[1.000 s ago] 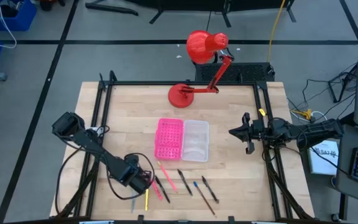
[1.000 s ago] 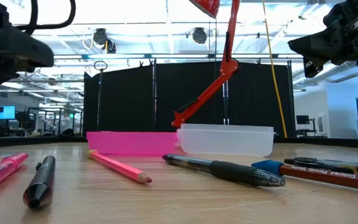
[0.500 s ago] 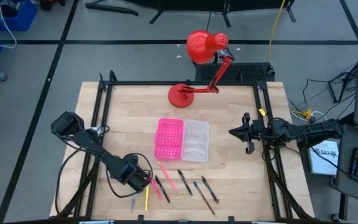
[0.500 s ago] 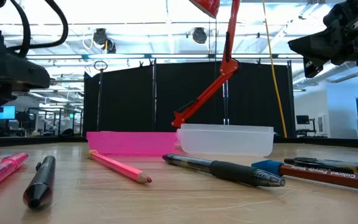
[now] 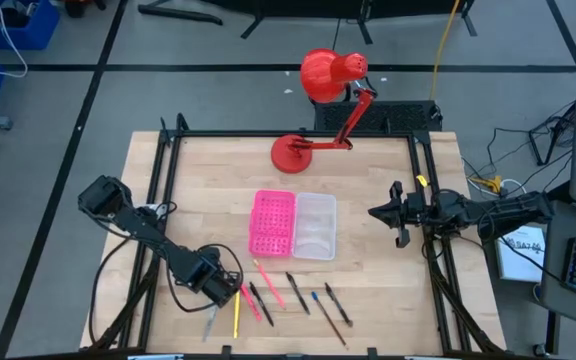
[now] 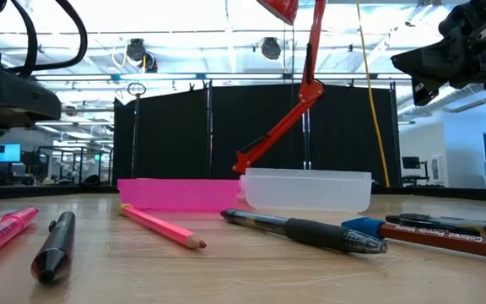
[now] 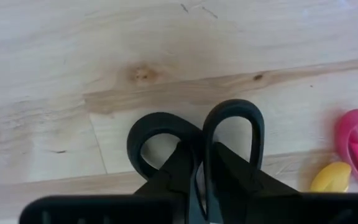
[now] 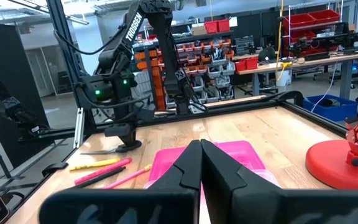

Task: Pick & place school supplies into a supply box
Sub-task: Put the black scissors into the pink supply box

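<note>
Scissors (image 5: 211, 322) lie near the front-left corner of the table (image 5: 208, 180) in the high view, with the left gripper (image 5: 220, 295) down at their handle end, beside a yellow pen (image 5: 236, 318). Pink, black and blue-tipped pens fan out to the right of it, in front of the supply box (image 5: 314, 226) — a clear tray joined to a pink perforated half (image 5: 273, 222) at mid-table. The right gripper (image 5: 398, 214) hangs by the right edge, away from the supplies. A red desk lamp (image 5: 313, 110) stands at the back.

From the low view, a pink pencil (image 6: 160, 226) and a black pen (image 6: 306, 229) lie on the wood before the box.

The left wrist view shows the scissors' two black handle loops (image 7: 194, 140) with the fingers closed on the bar between them — a grip on the scissors.

The right wrist view shows that gripper's fingers (image 8: 185, 171) pressed together, holding nothing.
</note>
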Controlling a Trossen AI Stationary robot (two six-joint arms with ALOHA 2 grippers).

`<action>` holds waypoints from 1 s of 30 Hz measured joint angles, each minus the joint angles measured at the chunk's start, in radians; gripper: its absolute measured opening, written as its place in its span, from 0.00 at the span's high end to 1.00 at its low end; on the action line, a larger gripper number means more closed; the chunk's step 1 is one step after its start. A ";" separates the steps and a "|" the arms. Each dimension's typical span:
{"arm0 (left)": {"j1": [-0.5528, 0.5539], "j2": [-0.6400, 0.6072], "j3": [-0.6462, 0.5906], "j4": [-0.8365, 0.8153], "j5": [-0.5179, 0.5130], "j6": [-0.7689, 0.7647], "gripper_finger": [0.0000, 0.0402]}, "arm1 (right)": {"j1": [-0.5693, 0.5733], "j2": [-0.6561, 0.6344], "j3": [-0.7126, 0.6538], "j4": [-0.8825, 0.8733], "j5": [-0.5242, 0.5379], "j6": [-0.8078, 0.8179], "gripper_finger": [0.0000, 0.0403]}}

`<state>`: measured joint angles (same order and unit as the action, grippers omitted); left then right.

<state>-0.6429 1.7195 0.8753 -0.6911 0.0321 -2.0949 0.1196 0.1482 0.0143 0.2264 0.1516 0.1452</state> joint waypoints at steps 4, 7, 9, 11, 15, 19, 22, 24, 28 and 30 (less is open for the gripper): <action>-0.001 -0.006 0.017 -0.018 -0.021 0.043 0.88 | 0.000 0.000 0.000 0.000 0.000 0.000 1.00; -0.002 -0.028 0.065 -0.085 -0.058 0.060 0.88 | 0.000 0.000 0.000 0.000 0.000 0.000 1.00; 0.000 -0.044 0.110 -0.170 -0.095 0.062 0.90 | 0.000 0.000 0.000 0.000 0.000 0.000 1.00; 0.001 -0.063 0.165 -0.247 -0.108 0.065 0.95 | 0.000 0.000 0.000 0.000 0.000 0.000 1.00; 0.005 -0.064 0.280 -0.395 -0.127 0.085 0.95 | 0.000 0.001 0.000 0.000 0.000 0.000 1.00; 0.044 -0.066 0.416 -0.431 -0.221 0.171 0.96 | 0.000 0.001 0.000 0.000 0.001 0.000 1.00; 0.094 -0.067 0.513 -0.433 -0.322 0.282 0.96 | 0.000 0.001 0.000 0.001 0.001 0.000 1.00; 0.140 -0.067 0.572 -0.423 -0.377 0.370 0.96 | 0.000 0.001 0.000 0.000 0.001 0.000 1.00; 0.261 -0.055 0.669 -0.385 -0.402 0.576 0.96 | 0.000 0.001 0.000 0.001 0.002 0.000 1.00; 0.326 -0.029 0.716 -0.365 -0.401 0.694 0.96 | 0.000 0.001 0.000 0.001 0.002 0.000 1.00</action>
<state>-0.3173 1.6909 1.5911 -1.0562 -0.3685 -1.4005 0.1196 0.1493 0.0144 0.2269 0.1535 0.1452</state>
